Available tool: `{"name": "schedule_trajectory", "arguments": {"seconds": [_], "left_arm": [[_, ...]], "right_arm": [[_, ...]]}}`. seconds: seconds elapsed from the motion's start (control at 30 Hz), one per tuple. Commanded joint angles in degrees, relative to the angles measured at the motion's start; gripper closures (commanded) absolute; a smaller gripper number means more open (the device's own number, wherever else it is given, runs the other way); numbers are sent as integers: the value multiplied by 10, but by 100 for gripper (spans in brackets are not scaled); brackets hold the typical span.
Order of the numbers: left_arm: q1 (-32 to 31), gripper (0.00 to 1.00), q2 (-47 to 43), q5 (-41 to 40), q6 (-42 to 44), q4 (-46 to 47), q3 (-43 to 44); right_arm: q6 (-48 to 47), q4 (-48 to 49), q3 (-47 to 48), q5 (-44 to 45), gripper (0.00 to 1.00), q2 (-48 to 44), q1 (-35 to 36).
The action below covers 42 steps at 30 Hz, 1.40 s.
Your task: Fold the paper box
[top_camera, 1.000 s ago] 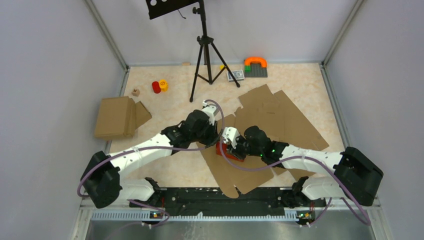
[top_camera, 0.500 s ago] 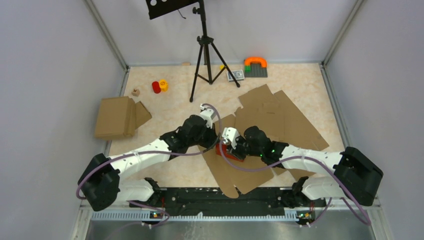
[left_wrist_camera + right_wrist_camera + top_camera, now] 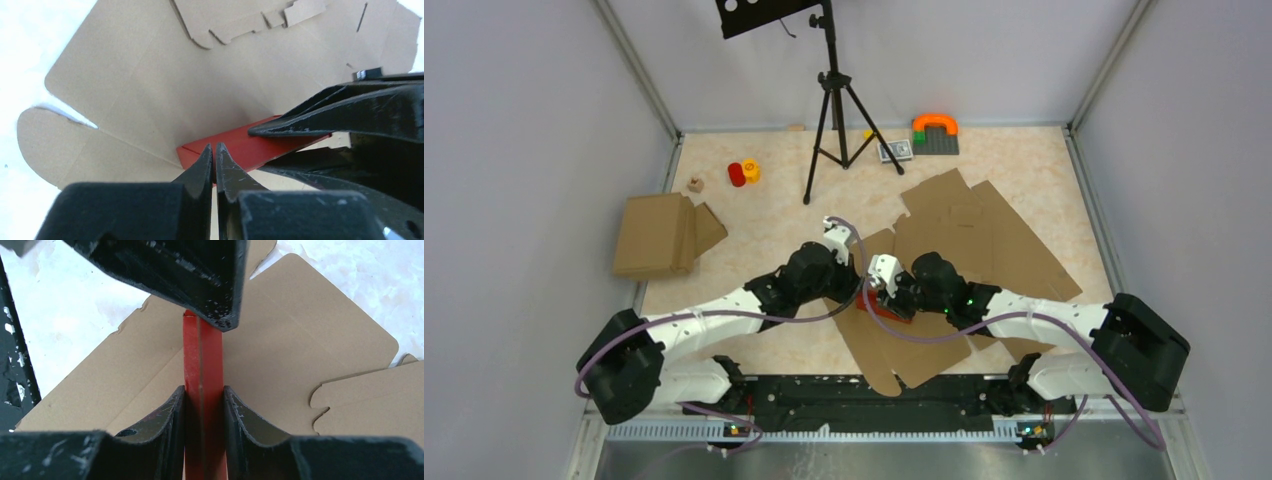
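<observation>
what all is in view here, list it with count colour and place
paper box: 1, red, on the cardboard cut-outs, between the two tools
cardboard cut-outs: 2 it seems, brown, flat, centre to right of the table
folded cardboard box: 1, brown, left side
tripod: 1, black, far centre
small cylinder: 1, red, far left
small piece: 1, yellow, beside the small cylinder
brick plate: 1, grey with an orange arch, far edge
table: 1, beige
left tool: 1, black, shut, tips at the paper box's end
right tool: 1, black, shut on the paper box's sides
</observation>
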Motion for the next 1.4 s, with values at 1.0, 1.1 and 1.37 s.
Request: {"name": "schedule_trajectory", "arguments": {"seconds": [1.0,1.1,1.37], "left_arm": [[-18,55,-55,-60,28,-47,-28],[3,48,-87,-31,41,-79,-7],[56,33,-113,138,113,-125,72]], "right_arm": [[-20,-39,12,-36,82,-23,-16],[-43,-59,18,-57,84,-26,-18],[-51,-130,73,-117,86,-35,-30]]}}
